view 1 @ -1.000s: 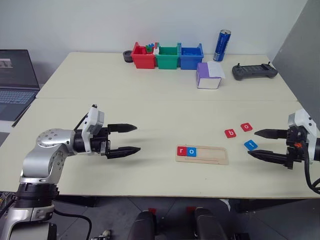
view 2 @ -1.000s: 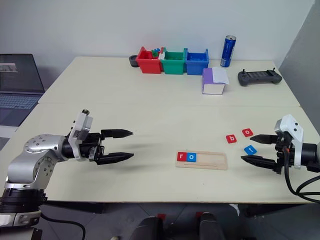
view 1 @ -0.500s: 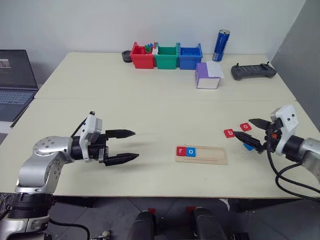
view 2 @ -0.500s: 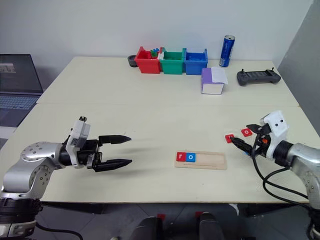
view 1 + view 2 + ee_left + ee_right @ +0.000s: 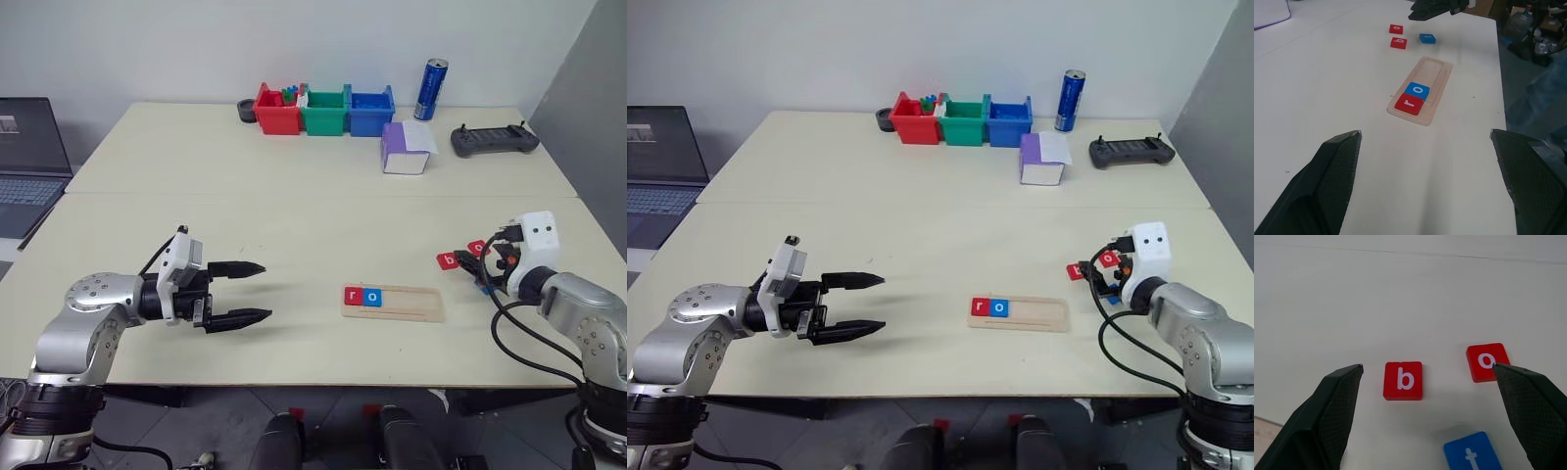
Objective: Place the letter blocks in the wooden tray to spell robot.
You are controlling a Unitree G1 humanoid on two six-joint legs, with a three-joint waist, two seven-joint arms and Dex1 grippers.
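Observation:
The wooden tray (image 5: 416, 305) lies at the table's front centre, holding a red "r" tile (image 5: 353, 296) and a blue "o" tile (image 5: 372, 297) at its left end. To its right, three loose letter blocks lie on the table: red "b" (image 5: 1403, 380), red "o" (image 5: 1488, 362) and blue "t" (image 5: 1471, 458). My right gripper (image 5: 1426, 365) hovers open just above them, with the "b" between its fingers' lines and the "t" beneath it. My left gripper (image 5: 265, 291) hangs open and empty, left of the tray and pointing at it.
Red (image 5: 278, 111), green (image 5: 326, 111) and blue (image 5: 371, 111) bins line the far edge, beside a blue can (image 5: 432, 89). A white-and-purple box (image 5: 407, 149) and a black controller (image 5: 493, 140) sit at the back right. A laptop (image 5: 29, 162) is at the far left.
My right gripper swung in from the table's right edge, turned to point forward and sank over the loose tiles. The left gripper has kept its place.

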